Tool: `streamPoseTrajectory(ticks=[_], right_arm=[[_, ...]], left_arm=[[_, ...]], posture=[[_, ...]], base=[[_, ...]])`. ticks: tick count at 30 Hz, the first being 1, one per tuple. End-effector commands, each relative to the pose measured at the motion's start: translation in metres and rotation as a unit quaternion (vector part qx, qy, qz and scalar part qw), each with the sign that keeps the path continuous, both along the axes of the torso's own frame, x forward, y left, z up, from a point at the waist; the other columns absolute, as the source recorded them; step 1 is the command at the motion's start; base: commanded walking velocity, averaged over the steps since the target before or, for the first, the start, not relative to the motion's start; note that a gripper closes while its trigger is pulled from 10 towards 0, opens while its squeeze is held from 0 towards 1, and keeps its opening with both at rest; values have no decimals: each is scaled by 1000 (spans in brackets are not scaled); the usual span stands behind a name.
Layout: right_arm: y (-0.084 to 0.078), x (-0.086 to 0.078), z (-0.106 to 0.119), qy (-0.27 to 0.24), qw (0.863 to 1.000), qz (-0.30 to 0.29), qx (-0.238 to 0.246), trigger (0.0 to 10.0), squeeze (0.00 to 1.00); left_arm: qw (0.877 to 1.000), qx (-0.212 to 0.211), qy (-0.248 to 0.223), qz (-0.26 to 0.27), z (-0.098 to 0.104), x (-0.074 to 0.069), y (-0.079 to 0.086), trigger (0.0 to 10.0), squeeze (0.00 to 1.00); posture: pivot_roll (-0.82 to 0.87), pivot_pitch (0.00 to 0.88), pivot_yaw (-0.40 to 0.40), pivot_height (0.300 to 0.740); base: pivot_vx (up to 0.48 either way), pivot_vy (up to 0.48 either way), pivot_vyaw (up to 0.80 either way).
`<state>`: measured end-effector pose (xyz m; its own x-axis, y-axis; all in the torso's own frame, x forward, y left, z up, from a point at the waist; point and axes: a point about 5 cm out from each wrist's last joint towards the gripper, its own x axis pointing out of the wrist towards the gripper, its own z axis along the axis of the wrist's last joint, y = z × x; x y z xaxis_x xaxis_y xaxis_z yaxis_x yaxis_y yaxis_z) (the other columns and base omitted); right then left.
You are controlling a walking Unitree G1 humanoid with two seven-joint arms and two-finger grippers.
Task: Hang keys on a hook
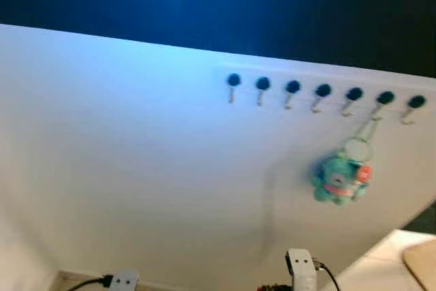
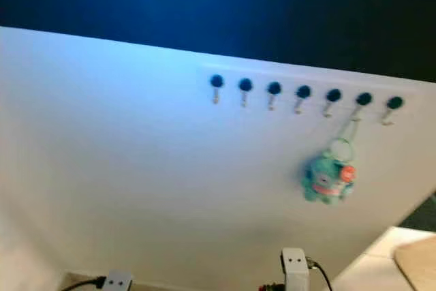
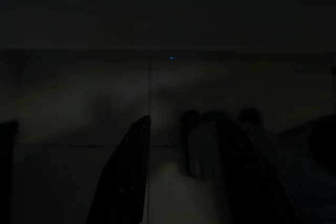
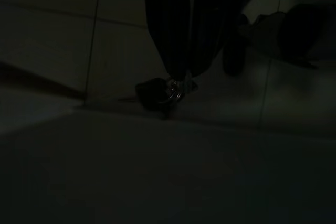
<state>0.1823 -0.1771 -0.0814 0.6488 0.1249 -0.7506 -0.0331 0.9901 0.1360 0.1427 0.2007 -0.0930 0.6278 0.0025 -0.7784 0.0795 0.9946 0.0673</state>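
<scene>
Here, the scene at the wall:
Wall: a white wall (image 1: 136, 168) filled the head views under a dark band, the picture slightly blurred.
Hooks: seven hooks (image 1: 293, 93) with dark knobs ran in a row along the wall's upper right.
Charm: a teal plush charm (image 1: 338, 178) with a red patch hung by a ring and cord from the sixth hook from the left, flat against the wall.
Cameras: the right arm's white camera housing with a dark cable sat low in front of the wall below the hooks; the left arm's white camera housing sat further left near the floor line.
Floor: a pale patch of tiled floor (image 1: 388, 264) showed at the lower right, with a tan edge (image 1: 422, 260) on it.
Right pincer: seen very dark in the right wrist view, the right pincer (image 4: 181, 72) pointed at a tiled floor (image 4: 58, 51), fingers pressed close together on the keys (image 4: 167, 93), which dangled as a dark fob and metal ring from the tips.
Left pincer: in the left wrist view, the left pincer (image 3: 189, 145) hung over dim floor, its fingers (image 3: 131, 171) spread apart with nothing between them.
</scene>
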Motion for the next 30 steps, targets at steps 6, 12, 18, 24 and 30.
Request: streamPoseTrajectory(ticks=[6,12,18,24,30], right_arm=[[1,1,0,-2,1000,-5,3,10000,0],[2,1,0,-2,1000,-6,4,10000,0],[4,0,0,-1,1000,-7,6,10000,0],[5,0,0,-2,1000,-10,8,10000,0],[6,-1,-1,-1,1000,-12,9,10000,0]], left_arm=[[1000,23,0,-12,0,0,3,10000,0],[1000,16,0,-1,0,0,4,10000,0],[1000,11,-1,-4,1,0,4,10000,0],[1000,7,-6,-7,1,1,3,10000,0],[1000,8,-4,-22,1,1,3,10000,0]], posture=[[85,28,-63,740],[87,31,-61,740],[88,35,-53,740],[88,37,-50,740],[88,37,-47,740]], base=[[0,0,0],[0,0,0],[0,334,0],[0,160,0],[0,0,0]])
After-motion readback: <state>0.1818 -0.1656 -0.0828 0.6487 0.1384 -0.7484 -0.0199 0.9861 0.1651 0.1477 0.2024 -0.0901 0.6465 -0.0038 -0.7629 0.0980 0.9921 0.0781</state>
